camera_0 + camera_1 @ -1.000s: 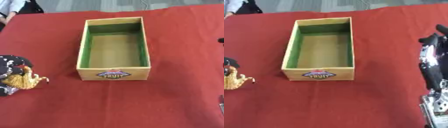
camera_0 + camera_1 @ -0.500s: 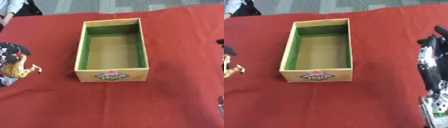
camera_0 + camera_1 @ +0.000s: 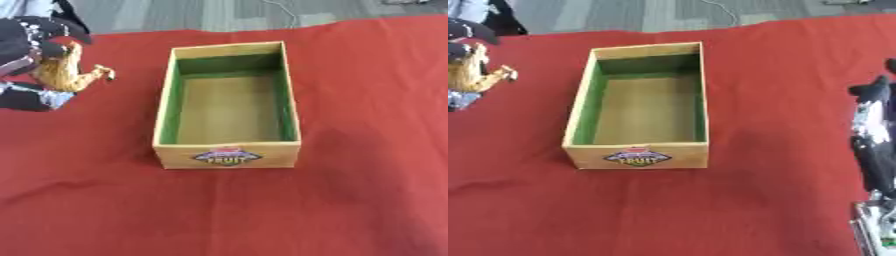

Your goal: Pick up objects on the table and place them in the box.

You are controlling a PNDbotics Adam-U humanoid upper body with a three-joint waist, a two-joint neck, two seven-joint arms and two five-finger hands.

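My left hand (image 3: 31, 42) is raised at the upper left, its fingers curled round a small tan, animal-shaped object (image 3: 70, 75). It hangs to the left of the wooden box (image 3: 229, 159), which stands in the middle of the red cloth with green inner walls, a bare bottom and a fruit label on its front. Nothing lies inside the box. My right hand (image 3: 874, 132) rests at the right edge, fingers up and relaxed, holding nothing.
A red cloth (image 3: 350, 200) covers the whole table. Grey floor and a cable (image 3: 280, 7) show beyond the far edge. A light sleeve of a person (image 3: 496, 15) shows at the upper left corner.
My left hand has lifted the tan object from the cloth at the lower left and carried it up and toward the far left. The right hand has stayed put.
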